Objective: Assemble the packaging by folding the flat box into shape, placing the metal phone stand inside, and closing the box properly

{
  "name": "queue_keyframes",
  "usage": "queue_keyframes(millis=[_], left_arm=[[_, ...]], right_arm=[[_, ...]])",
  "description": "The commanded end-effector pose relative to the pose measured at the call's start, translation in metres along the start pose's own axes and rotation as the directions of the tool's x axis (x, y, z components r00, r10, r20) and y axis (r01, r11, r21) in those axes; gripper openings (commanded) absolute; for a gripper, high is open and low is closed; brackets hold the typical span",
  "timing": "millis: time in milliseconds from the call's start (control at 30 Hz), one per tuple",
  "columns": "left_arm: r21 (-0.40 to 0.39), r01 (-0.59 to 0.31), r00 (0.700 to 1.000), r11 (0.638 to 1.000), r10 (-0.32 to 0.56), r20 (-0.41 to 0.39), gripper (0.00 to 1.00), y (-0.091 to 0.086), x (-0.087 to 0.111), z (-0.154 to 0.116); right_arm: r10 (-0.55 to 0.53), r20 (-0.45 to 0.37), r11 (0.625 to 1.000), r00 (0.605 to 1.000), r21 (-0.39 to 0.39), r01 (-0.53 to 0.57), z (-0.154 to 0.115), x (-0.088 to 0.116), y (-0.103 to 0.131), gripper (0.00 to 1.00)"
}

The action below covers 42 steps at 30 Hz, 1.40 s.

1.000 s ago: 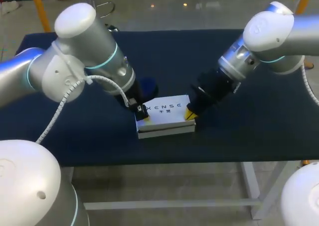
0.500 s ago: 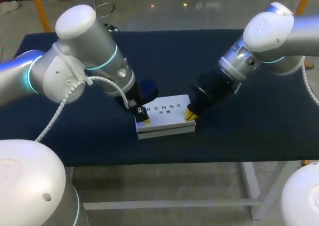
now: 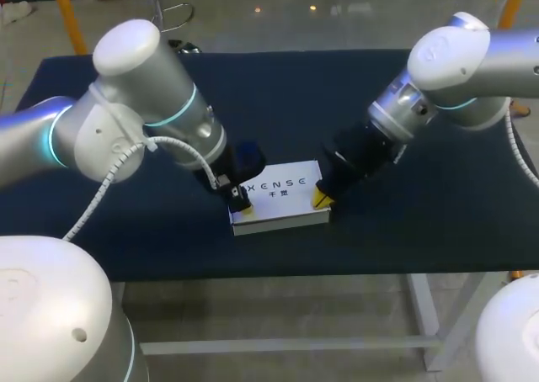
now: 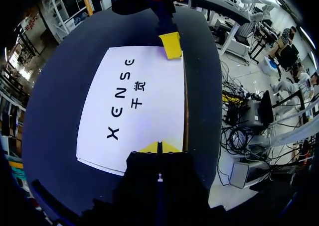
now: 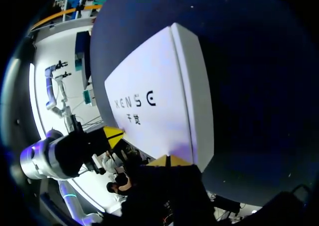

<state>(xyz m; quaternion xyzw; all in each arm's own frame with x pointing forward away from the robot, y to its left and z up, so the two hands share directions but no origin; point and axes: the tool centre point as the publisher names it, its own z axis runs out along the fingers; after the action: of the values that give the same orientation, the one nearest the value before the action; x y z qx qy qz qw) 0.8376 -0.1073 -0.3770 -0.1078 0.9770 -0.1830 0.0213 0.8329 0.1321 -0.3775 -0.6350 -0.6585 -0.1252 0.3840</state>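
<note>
Head view: one white box (image 3: pixel 278 195) is lying flat and closed, mid-table (image 3: pixel 421 222). The left gripper (image 3: pixel 240 204) is sitting on its left end and the right gripper (image 3: pixel 321 198) on its right end. Two grippers in total.

Left wrist view: the left fingers are pressing together with nothing between them, tips touching the box top at its near edge. The right gripper is touching the far edge.

Right wrist view: the right fingers are also closed on nothing, tips resting on the box top by its near edge. The left gripper is sitting at the far end.
</note>
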Motion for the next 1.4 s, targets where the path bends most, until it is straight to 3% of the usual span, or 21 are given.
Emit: queue_keyframes(millis=[33,433,1000,1333,1400], left_arm=[[0.005,0.002,1.0,1.0,-0.002,-0.002,0.0,0.005,0.001,0.01],[0.001,-0.042,0.997,0.999,0.042,0.066,0.0,-0.01,0.007,-0.023],[-0.01,-0.012,1.0,1.0,0.012,-0.006,0.0,-0.003,0.0,0.005],[-0.008,-0.018,0.999,1.0,0.019,0.044,0.0,-0.017,0.013,-0.023],[-0.007,-0.011,0.999,1.0,0.011,0.047,0.35,-0.022,0.016,-0.03]], right_arm=[[0.0,-0.001,1.0,1.0,0.01,0.0,0.001,-0.002,0.006,0.0],[-0.081,0.013,0.995,0.997,-0.059,0.082,-0.015,0.02,-0.012,0.0],[-0.019,-0.025,1.0,1.0,-0.008,0.019,0.002,-0.006,0.002,0.0],[-0.118,-0.036,0.989,0.992,-0.093,0.114,-0.023,0.014,-0.014,0.0],[-0.151,-0.037,0.982,0.988,-0.122,0.145,-0.031,0.02,-0.016,0.04]])
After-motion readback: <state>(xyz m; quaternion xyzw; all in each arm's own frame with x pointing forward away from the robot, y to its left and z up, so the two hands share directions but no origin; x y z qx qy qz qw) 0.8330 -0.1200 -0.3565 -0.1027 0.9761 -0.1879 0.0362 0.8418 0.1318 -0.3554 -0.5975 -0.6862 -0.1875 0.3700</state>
